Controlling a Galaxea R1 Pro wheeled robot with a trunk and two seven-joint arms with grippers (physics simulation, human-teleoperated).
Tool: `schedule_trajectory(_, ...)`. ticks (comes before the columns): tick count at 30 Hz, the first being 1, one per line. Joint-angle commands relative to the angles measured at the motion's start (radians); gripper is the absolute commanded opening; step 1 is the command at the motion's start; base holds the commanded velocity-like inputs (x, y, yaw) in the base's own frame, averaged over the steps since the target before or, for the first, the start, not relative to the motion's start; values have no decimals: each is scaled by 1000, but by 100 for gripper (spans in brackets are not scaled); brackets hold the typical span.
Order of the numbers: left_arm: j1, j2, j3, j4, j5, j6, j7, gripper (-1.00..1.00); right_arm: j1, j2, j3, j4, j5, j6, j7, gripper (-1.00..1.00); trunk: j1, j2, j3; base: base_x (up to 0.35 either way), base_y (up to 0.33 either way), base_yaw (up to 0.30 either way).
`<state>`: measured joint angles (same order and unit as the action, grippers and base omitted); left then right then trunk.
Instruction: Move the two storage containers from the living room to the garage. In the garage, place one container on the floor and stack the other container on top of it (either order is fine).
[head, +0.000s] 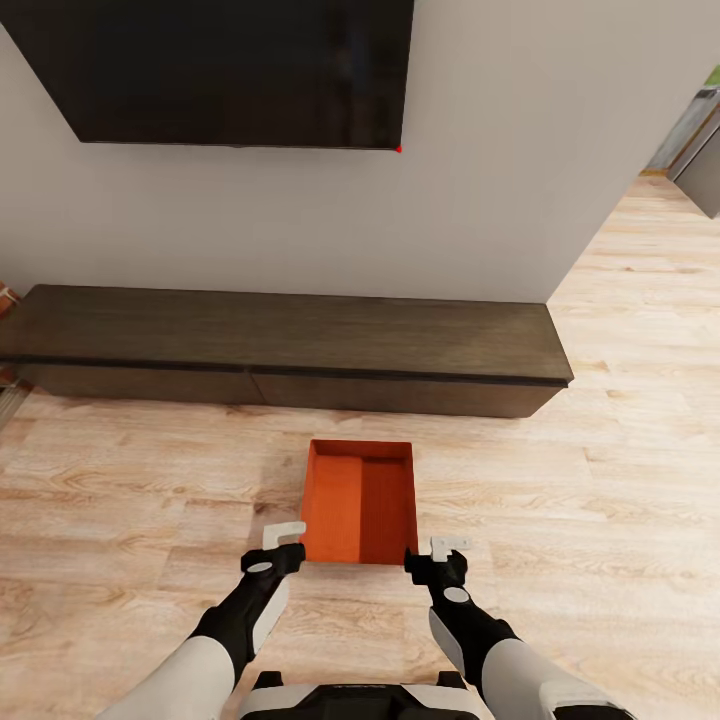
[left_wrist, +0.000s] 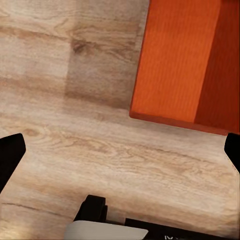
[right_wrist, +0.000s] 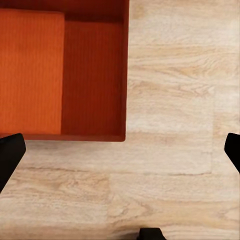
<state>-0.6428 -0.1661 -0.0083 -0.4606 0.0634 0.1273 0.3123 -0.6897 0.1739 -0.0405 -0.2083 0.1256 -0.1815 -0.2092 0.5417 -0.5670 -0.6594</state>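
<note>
One orange-red storage container (head: 360, 500) sits open-topped and empty on the living room's light wood planks, just in front of the long dark bench (head: 290, 350). My left gripper (head: 283, 540) hovers open beside the bin's near left corner; its dark fingertips (left_wrist: 10, 155) stand wide apart over bare planks, with the storage container (left_wrist: 175, 65) just beyond them. My right gripper (head: 440, 552) is open at the near right corner, fingertips (right_wrist: 10, 155) spread, the storage container (right_wrist: 60, 70) ahead of them. Neither gripper holds anything. The garage is out of view.
A black TV (head: 230, 70) hangs on the pale wall above the bench. Wood flooring runs past the wall's end at the right toward a grey appliance (head: 700, 165). Red brick (head: 5, 300) shows at the far left edge.
</note>
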Motion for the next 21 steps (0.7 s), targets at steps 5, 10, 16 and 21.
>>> schedule_trajectory(5, 0, -4, -1, -29, 7, 6, 6, 100, -1, 1, -5, 0, 13, -2, -8, 100, 0, -1, -1, 0, 0, 0)
schedule_trajectory(10, 0, 1, -3, -53, 7, 7, 4, 100, -1, 1, -8, -11, 12, -3, -9, 100, 19, -36, -17, 0, 0, 0)
schedule_trajectory(16, 0, 2, -4, -58, 7, 10, 7, 100, -1, 1, -8, -13, 7, -17, -2, 100, 42, -78, -35, 0, 0, 0)
schedule_trajectory(21, 0, -2, -5, -58, 7, 19, 6, 100, -1, 1, -10, -16, 2, -17, 2, 100, 62, -113, -51, 0, 0, 0)
